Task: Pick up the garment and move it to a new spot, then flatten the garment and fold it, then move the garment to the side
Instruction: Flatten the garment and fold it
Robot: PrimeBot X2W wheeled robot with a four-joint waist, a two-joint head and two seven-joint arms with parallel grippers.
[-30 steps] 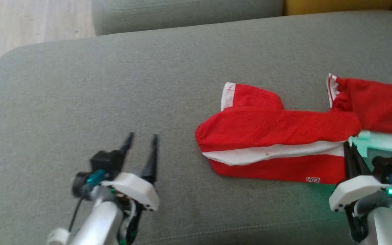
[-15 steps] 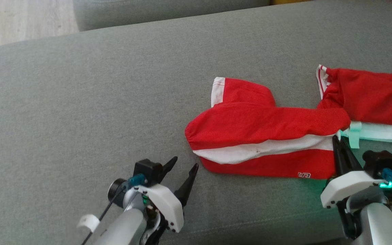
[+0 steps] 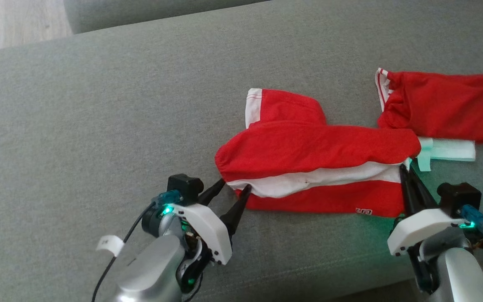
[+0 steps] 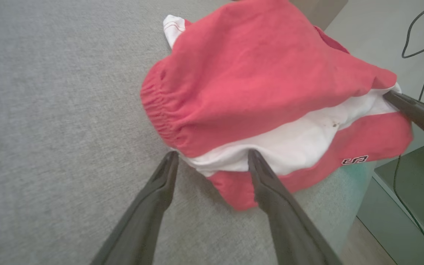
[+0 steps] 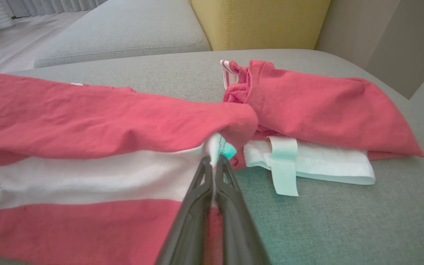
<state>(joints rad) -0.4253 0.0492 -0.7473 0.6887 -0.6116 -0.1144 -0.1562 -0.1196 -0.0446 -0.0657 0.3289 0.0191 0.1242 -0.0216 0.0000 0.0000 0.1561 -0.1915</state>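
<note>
— Where is the garment (image 3: 308, 151) found?
— It is spread on the grey sofa cushion (image 3: 99, 105), right of centre.
— How is it gripped?
— The left end effector (image 3: 235, 185) is held open at its gathered edge. The right end effector (image 3: 402, 167) is clamped on its white strip.

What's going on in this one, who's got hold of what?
A two-armed robot is working on red and white shorts lying crumpled on a grey sofa cushion. Its right claw is shut on the shorts' right end, at the white band. Its left claw is open with its tips at the opposite end, not closed on the fabric. A second red garment and a pale folded item lie further right.
</note>
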